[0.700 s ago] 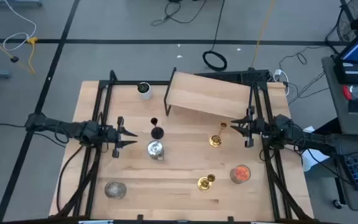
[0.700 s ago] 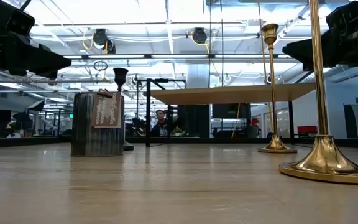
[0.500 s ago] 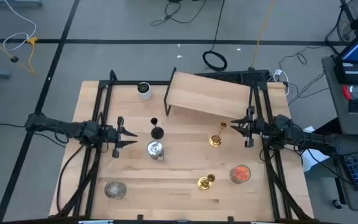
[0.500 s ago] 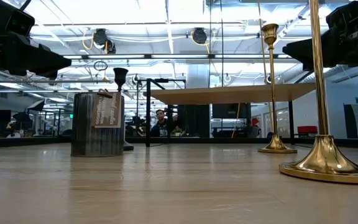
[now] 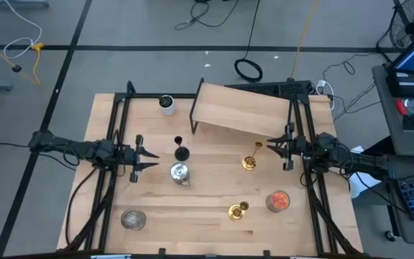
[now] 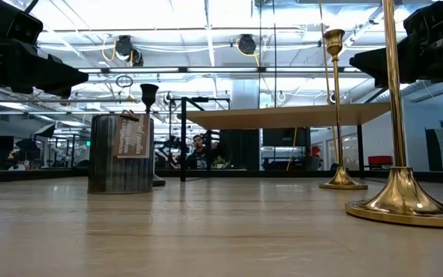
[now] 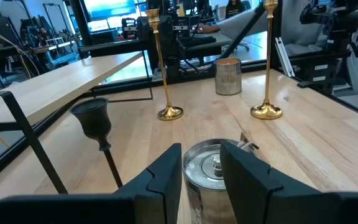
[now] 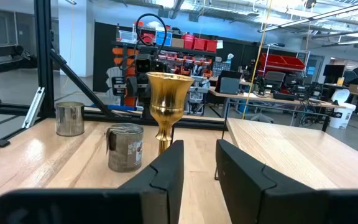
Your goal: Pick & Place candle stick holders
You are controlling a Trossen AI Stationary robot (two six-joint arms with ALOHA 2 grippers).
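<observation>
Your left gripper (image 5: pixel 152 159) hovers with fingers spread, lined up on the silvery cup (image 5: pixel 180 173) just ahead of the tips. The black stemmed holder (image 5: pixel 181 152) stands close beside that cup and is likelier its first pick. Your right gripper (image 5: pixel 270 147), fingers also spread, faces the brass holder (image 5: pixel 250 161) just off its tips. The raised wooden shelf (image 5: pixel 244 111) sits on the counter (image 5: pixel 200 208) behind. Second brass holder (image 5: pixel 238 210), orange-red cup (image 5: pixel 278 201) and other silvery cup (image 5: pixel 133 219) stand well apart.

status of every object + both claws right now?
left claw: open, empty, facing silver cup
right claw: open, empty, facing brass holder
silver cup: upright
brass holder: upright
second brass holder: upright
black stemmed holder: upright
orange-red cup: upright
second silver cup: upright
</observation>
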